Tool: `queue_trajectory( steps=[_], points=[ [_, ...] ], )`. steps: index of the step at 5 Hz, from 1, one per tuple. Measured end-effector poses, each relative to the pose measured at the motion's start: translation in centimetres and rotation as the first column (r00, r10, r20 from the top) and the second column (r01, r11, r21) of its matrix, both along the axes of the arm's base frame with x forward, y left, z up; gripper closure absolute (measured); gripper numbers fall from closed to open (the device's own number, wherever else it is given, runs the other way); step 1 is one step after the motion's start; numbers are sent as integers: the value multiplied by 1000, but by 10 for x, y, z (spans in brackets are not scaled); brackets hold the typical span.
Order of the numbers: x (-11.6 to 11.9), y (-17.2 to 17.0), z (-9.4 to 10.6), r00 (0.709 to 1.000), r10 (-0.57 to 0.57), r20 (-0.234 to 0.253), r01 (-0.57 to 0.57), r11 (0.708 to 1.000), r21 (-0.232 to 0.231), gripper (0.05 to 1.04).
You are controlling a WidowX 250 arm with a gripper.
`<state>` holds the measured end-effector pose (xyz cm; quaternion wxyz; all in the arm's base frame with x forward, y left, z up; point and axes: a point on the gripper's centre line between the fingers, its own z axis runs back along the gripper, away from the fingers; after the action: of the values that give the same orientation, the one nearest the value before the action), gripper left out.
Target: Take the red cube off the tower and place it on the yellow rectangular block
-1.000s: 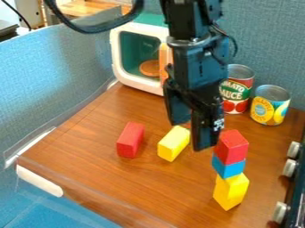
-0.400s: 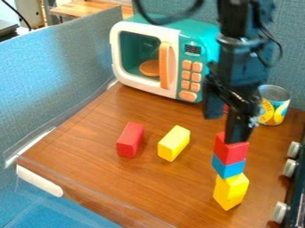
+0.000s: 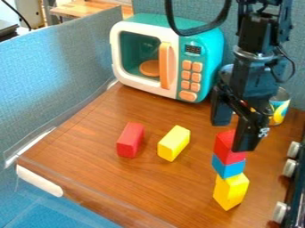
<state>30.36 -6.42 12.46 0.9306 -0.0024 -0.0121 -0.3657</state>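
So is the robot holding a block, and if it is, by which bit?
Nothing is held: the gripper hangs open at the red cube, which sits on the blue block.

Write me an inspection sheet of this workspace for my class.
Surface: brown wooden top; spills, nothing seen.
Job's things: red cube on blue block on upright yellow block; yellow rectangular block lying apart from the tower, nothing on it.
Clutter: red block; can partly behind the arm.
Claw: open, at the red cube; contact unclear.
Cables: black cable looping beside the arm, above the work.
Surroundings: toy microwave, blue-grey walls, knobs.
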Motion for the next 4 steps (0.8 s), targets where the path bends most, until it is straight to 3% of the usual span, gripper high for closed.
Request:
queue_trajectory(
  steps=[1,2,3,4],
  points=[
    [0,-2,-2,1000,21,-6,-21,1000,4,85],
    [0,-3,-10,998,54,-32,-54,999,1,144],
    [1,-4,-15,995,89,-43,-89,996,5,431],
    [1,-5,-16,994,96,-46,-96,995,-1,498]
  ],
)
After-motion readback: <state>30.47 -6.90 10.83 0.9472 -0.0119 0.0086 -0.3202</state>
